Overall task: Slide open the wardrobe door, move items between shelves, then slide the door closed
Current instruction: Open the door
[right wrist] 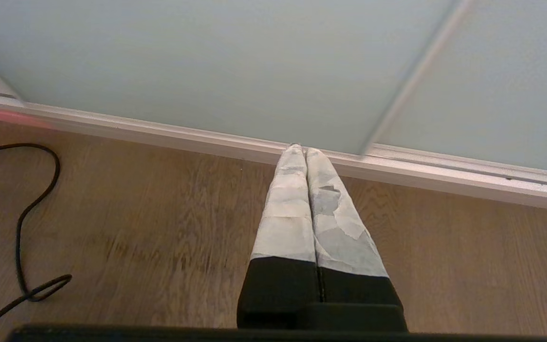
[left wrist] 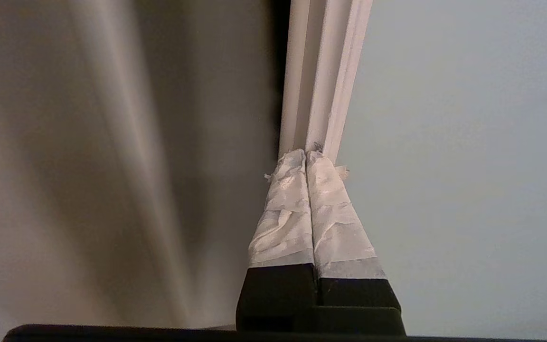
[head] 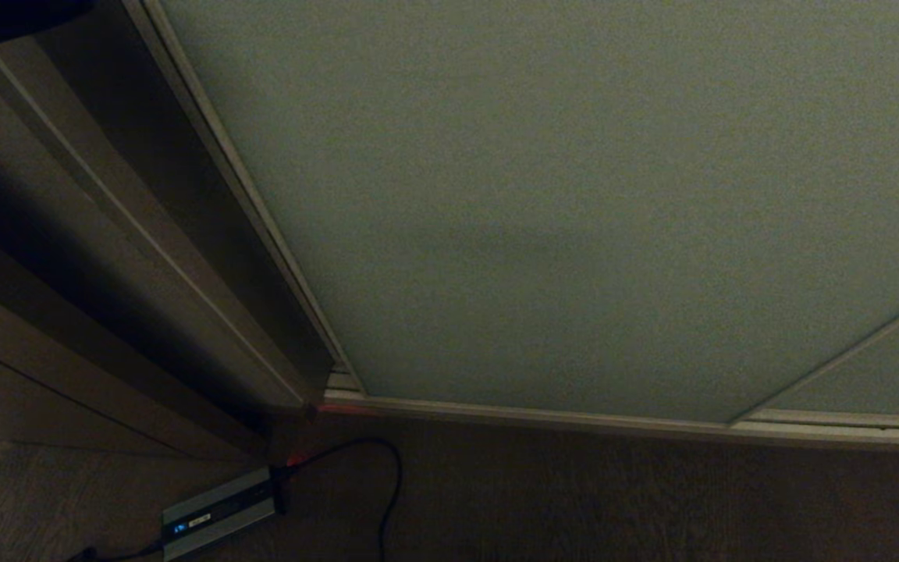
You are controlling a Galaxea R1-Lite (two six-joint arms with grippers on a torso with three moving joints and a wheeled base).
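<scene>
Nearest the head camera lay the wooden floor [head: 652,499], dark brown, with a small grey power box [head: 219,513] near its left edge and a black cable [head: 391,499] looping away from the box toward the wall. Above the floor ran a pale bottom rail [head: 574,421], and standing on it was the sliding wardrobe door [head: 574,195], a wide matte grey-green panel that filled most of the view and reached right up to the brown door casing [head: 106,257] at its left edge, so the wardrobe stood closed. A thin pale strip [head: 840,359] crossed the door's lower right corner, where a second panel met it. No shelves or toys could be seen. In the left wrist view the left gripper [left wrist: 306,154] had its tape-wrapped fingers [left wrist: 283,213] pressed together with nothing between them, the tips just at the door's pale metal frame [left wrist: 321,71], at the seam between the door and the casing; whether they touched the frame could not be told. In the right wrist view the right gripper [right wrist: 301,148] hung low over the floor, well away from the left edge of the door, its wrapped fingers [right wrist: 287,213] likewise pressed together and empty, pointing toward the bottom rail near where the two panels met.
</scene>
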